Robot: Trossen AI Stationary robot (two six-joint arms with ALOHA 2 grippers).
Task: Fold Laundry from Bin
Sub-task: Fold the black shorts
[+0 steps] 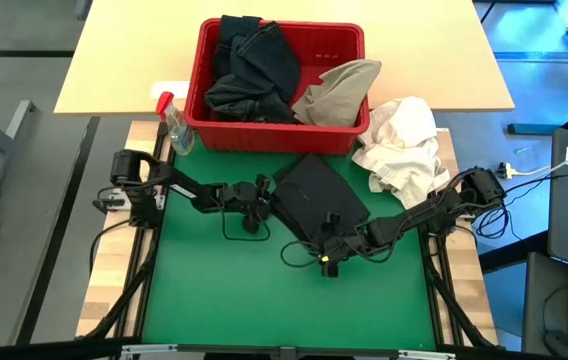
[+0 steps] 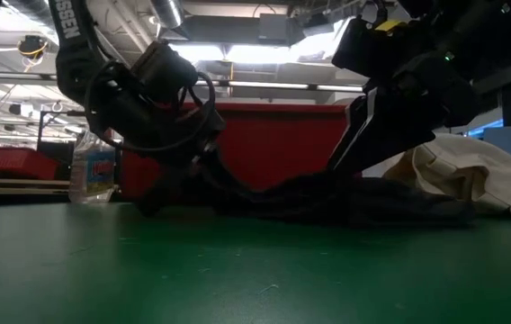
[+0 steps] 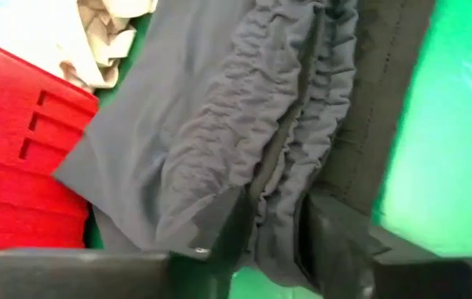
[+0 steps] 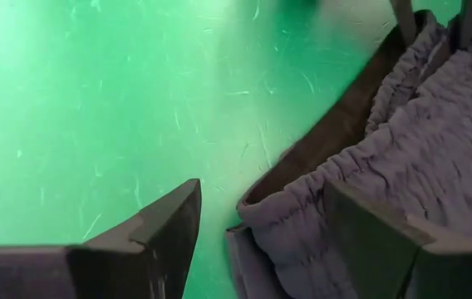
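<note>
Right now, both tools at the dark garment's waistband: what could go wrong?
1. The left tool pinches only a thin bunch of the dark garment's gathered waistband; it may slip out.
2. The right tool stands open at the waistband corner; closing could catch just one layer.
3. The white cloth bundle lies close by; dragging the garment could snag it.
</note>
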